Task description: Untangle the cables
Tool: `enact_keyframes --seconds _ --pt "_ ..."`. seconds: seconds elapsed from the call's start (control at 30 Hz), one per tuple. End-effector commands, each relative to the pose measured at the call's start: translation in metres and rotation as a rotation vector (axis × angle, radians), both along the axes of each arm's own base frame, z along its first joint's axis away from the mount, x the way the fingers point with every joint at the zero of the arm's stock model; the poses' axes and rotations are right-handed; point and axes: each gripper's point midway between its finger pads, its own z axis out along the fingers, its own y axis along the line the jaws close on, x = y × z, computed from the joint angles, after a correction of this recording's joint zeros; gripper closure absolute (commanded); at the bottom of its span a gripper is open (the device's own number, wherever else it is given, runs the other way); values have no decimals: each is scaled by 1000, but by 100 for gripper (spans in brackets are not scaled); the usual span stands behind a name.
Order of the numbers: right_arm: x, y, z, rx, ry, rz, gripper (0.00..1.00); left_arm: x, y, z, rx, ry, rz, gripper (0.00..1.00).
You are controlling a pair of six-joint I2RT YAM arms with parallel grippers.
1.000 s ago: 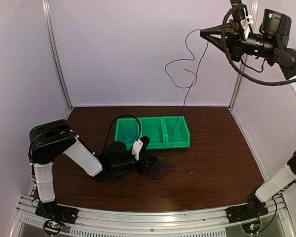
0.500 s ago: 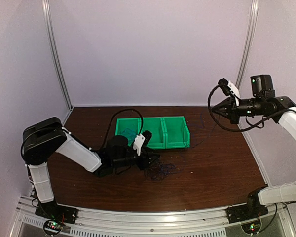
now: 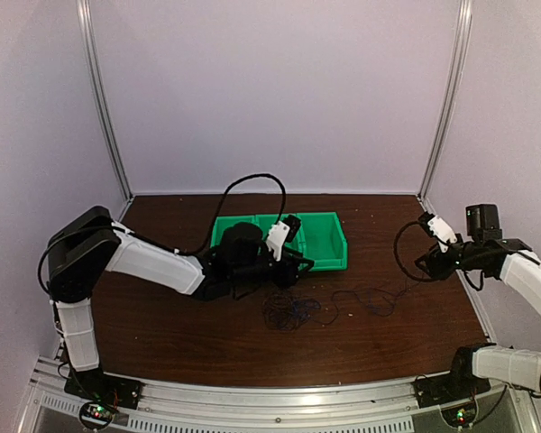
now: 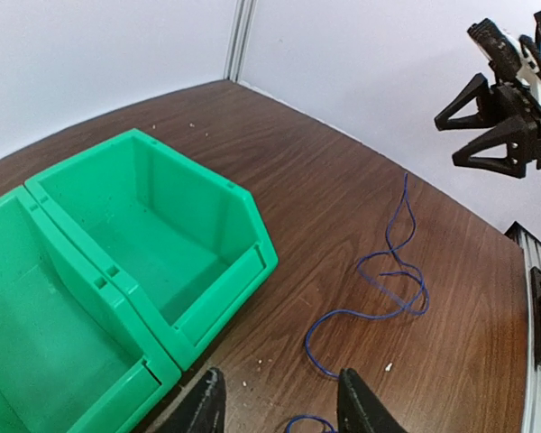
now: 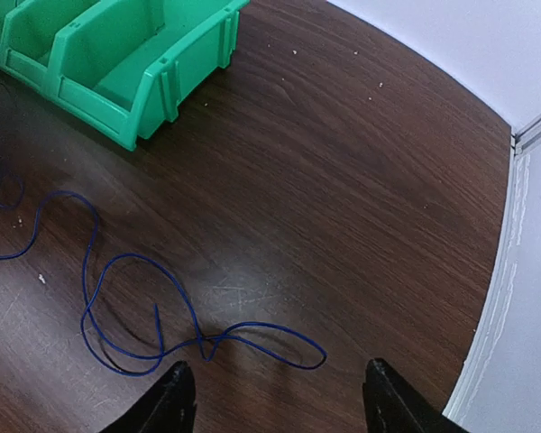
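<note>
Left fingers point(image 4: 207, 404), right fingers point(image 5: 169, 399) parted, apparently empty

Thin cables point(image 3: 288, 312), loosely tangled, lying flat

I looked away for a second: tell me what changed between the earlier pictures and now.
The right tool dropped from high up to near the table and opened, letting go the blue wire, now lying loose on it. The left tool swung right along the green bins and opened. Bins and dark tangle stayed put.
</note>
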Motion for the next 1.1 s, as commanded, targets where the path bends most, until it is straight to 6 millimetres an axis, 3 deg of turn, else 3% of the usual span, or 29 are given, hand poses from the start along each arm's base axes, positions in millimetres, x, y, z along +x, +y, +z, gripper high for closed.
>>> enact_keyframes --seconds 0.0,0.1,0.23,0.53,0.67,0.83,1.07 --pt "-9 22 8 -4 -49 168 34 -2 4 -38 78 97 23 57" --pt "-27 64 7 32 1 375 36 -9 7 -49 97 127 3 57" --pt "-52 123 -13 -2 75 629 45 -15 15 -62 115 156 5 56" --pt "-70 213 -58 -63 107 889 44 -17 33 -89 152 217 62 57" --pt "-78 240 -74 -70 131 964 43 -21 40 -98 158 242 70 57" --pt "-82 258 -95 -98 149 1004 41 -21 45 -102 151 254 84 57" --pt "-90 266 -120 -136 199 1037 43 -18 46 -99 129 261 90 57"
